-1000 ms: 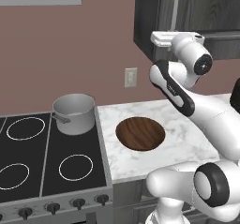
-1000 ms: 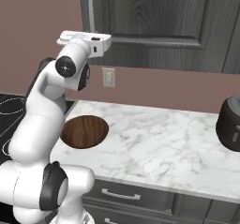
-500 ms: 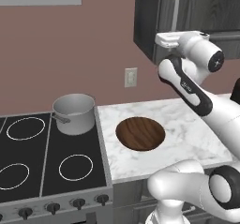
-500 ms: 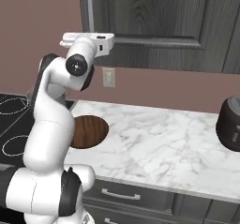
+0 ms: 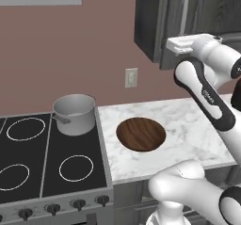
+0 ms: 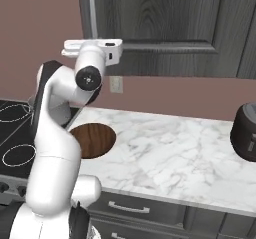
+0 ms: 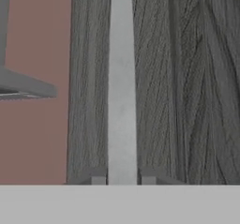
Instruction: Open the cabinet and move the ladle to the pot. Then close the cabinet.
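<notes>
The cabinet (image 6: pixel 165 28) hangs on the wall above the counter (image 6: pixel 170 153), dark grey and wood-grained, its panelled door slightly open. In the left base view it (image 5: pixel 188 17) sits at the upper right, over the marble top (image 5: pixel 188 125). Left of the counter is the stove (image 5: pixel 47 167), black with white burner rings.

The pot (image 5: pixel 74 114) stands at the back of the stove, just beside the counter's edge, upright and silver-grey. A round wooden disc (image 5: pixel 140 133) lies flat on the marble near it; from the right it (image 6: pixel 93 139) shows partly behind my arm. A dark round appliance (image 6: pixel 245 132) stands at the counter's far right end.

The door's handle (image 7: pixel 122 82) is a long silver bar running upright near the door's left edge (image 6: pixel 92 15). My pincer (image 7: pixel 123 177) is raised to it, at its lower part: one fingertip (image 7: pixel 98 177) sits to either side of the bar, close against it, so I am pinching the handle. From the base I see my hand (image 6: pixel 95 50) held level against the door's lower left corner.
</notes>
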Tool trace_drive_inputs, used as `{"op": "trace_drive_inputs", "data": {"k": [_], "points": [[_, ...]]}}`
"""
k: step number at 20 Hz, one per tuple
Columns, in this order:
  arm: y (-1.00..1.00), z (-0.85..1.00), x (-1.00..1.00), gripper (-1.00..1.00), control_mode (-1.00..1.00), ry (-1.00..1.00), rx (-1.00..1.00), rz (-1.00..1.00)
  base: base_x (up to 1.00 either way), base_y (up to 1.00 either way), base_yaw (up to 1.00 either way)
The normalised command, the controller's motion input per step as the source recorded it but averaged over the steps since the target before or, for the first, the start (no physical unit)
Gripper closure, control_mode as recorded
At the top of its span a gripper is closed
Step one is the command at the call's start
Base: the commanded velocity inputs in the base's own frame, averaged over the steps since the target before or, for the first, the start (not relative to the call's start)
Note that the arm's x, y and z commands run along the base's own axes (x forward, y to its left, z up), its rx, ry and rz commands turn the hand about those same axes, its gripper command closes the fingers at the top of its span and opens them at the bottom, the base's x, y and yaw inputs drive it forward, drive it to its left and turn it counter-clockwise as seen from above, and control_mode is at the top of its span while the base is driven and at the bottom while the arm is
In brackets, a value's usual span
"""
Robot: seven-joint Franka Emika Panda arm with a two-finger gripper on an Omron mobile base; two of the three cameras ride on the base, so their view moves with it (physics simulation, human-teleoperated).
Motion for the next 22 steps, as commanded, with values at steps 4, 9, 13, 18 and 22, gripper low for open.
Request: {"op": "trace_drive_inputs", "data": {"k": [4,9,13,18,22], "points": [[-0.18,0.00,-0.79,1.00,-1.00,0.00,0.00,0.09,0.00,0.00,0.00],[-0.16,-0.01,-0.79,1.00,-1.00,0.00,0.00,0.10,0.00,0.00,0.00],[-0.12,-0.03,-0.79,1.00,-1.00,0.00,0.00,0.08,0.00,0.00,0.00],[-0.20,0.00,-0.69,1.00,-1.00,0.00,0.00,0.09,0.00,0.00,0.00],[-0.21,-0.03,-0.65,-1.00,-1.00,0.00,0.00,0.07,0.00,0.00,0.00]]}}
